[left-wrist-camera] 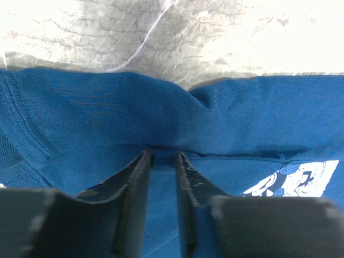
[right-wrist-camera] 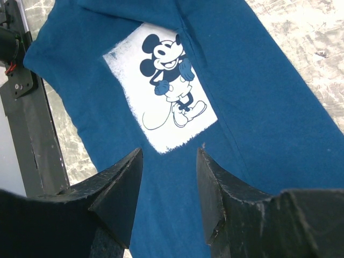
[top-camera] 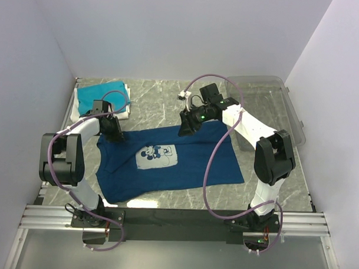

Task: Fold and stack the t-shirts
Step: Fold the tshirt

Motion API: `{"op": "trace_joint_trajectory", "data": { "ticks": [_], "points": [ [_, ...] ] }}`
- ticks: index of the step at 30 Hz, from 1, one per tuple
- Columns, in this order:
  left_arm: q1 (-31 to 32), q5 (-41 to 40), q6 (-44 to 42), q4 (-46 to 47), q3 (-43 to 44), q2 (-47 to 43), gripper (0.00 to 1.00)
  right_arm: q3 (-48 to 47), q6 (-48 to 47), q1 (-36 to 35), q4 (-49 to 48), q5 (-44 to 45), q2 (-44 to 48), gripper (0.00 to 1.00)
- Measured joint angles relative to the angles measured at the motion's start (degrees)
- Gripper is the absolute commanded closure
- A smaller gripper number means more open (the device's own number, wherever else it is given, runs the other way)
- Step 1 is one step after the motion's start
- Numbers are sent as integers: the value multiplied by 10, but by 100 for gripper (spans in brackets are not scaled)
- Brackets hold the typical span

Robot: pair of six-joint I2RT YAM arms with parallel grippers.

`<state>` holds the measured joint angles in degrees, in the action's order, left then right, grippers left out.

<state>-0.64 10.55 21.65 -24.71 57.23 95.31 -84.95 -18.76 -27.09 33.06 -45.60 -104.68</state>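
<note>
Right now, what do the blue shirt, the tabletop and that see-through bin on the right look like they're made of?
The blue t-shirt: soft knit cloth, probably cotton, matte; fine ribbing, stitched hems and wrinkles show.
The tabletop: grey-veined marble look, fairly glossy; could be laminate.
The bin: clear hard plastic, see-through with shiny edges.

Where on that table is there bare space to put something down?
Bare marble lies along the far edge, between the folded teal t-shirt and the clear bin. The middle is crowded: the navy t-shirt covers it.
</note>
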Motion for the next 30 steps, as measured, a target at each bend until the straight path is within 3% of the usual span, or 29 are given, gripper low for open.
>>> {"op": "trace_joint_trajectory", "data": {
  "ticks": [1, 11, 23, 30],
  "points": [
    [0, 1, -1, 0, 0, 0, 78, 0, 0, 0, 0, 0, 0, 48],
    [0, 3, -13, 0, 0, 0, 99, 0, 0, 1, 0, 0, 0, 49],
    [5, 37, -12, -14, -11, -85, 99, 0, -2, 8, 1, 2, 4, 49],
    [23, 74, 33, -31, -74, -174, 99, 0, -5, 9, 1, 3, 13, 49]
  ]
}}
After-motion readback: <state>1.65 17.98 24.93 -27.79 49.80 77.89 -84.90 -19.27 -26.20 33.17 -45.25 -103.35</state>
